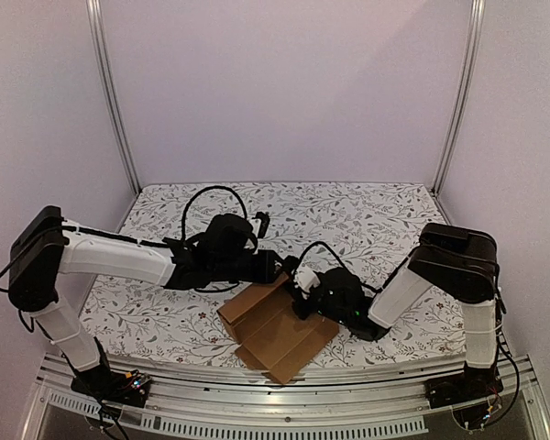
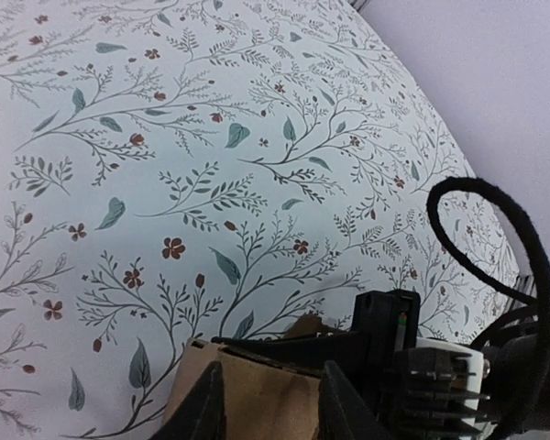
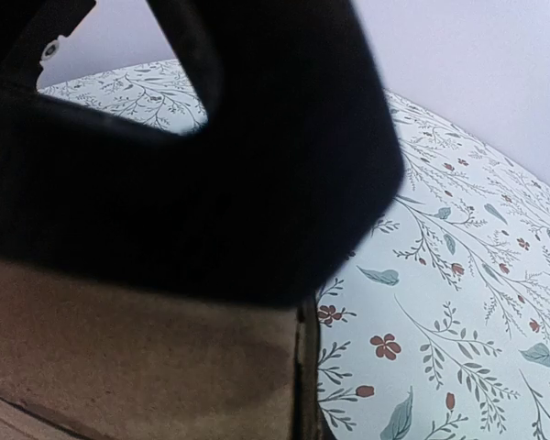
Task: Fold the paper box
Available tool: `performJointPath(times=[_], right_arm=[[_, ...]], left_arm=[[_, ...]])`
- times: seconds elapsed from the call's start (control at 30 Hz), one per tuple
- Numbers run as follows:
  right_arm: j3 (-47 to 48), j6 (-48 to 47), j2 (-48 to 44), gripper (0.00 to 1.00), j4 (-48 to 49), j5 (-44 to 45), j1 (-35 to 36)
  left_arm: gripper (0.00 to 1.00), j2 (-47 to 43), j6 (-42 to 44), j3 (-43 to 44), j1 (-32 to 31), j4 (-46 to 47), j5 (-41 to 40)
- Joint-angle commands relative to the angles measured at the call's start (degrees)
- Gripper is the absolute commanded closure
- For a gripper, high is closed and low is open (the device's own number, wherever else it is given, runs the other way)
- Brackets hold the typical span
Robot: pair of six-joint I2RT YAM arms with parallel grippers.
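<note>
The paper box [image 1: 277, 335] sat half folded, its brown panels stepped, with its near corner out over the near edge of the flowered worktop [image 1: 348, 211]. The left gripper [image 1: 273, 266] was at the box's far left corner, fingers [image 2: 206, 403] apart, cardboard showing between them. The right gripper [image 1: 302, 291], closed, was at the box's far right edge; whether it pinched cardboard could not be told.

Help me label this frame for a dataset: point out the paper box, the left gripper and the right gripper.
paper box [image 1: 277, 337], top view, on its middle brown panel.
left gripper [image 2: 273, 380], left wrist view, midway between its fingertips.
right gripper [image 1: 300, 290], top view, midway between its fingertips.
</note>
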Motion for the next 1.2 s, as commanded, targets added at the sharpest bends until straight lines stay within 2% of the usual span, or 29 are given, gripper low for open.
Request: performJointPath(times=[0.0, 0.13, 0.2, 0.23, 0.37, 0.47, 0.57, 0.73, 0.93, 1.17], right_arm=[[-0.8, -4.1, -5.5, 1.00, -10.5, -1.2, 0.3], [0.3, -7.2, -11.2, 1.00, -23.3, -4.7, 0.3], [1.0, -9.0, -14.8, 1.00, -30.7, -7.1, 0.1], [1.6, -10.4, -16.9, 1.00, -34.9, -8.3, 0.0], [6.5, -14.6, -24.2, 1.00, -54.8, -13.3, -1.4], [14.4, -17.9, -28.2, 1.00, -75.9, -15.6, -2.6], [22.5, -21.1, -29.0, 1.00, -93.2, -16.3, -3.4], [33.8, -25.1, -26.9, 1.00, -114.6, -13.0, -3.7], [44.3, -27.0, -21.5, 1.00, -131.4, -5.0, -3.8], [52.3, -27.4, -12.2, 1.00, -140.7, -0.1, -4.4]], left_arm=[[0.58, -5.1, 2.6, 2.4, 0.0, -10.2, -4.0], [0.50, -10.5, 4.7, 4.1, 0.6, -18.4, -7.5], [0.40, -13.2, 5.6, 4.3, 0.8, -22.0, -9.1], [0.38, -14.6, 6.0, 4.2, 1.0, -23.5, -9.7], [0.35, -20.1, 6.7, 2.5, 1.3, -27.6, -12.6], [0.34, -23.9, 6.5, 0.1, 1.4, -27.9, -13.6], [0.33, -26.9, 6.3, -2.6, 1.4, -27.8, -13.8], [0.33, -30.8, 6.0, -6.8, 1.4, -27.0, -13.8], [0.33, -33.9, 6.5, -8.9, 1.4, -27.0, -13.0], [0.33, -36.1, 6.4, -11.1, 1.4, -26.3, -12.1]])
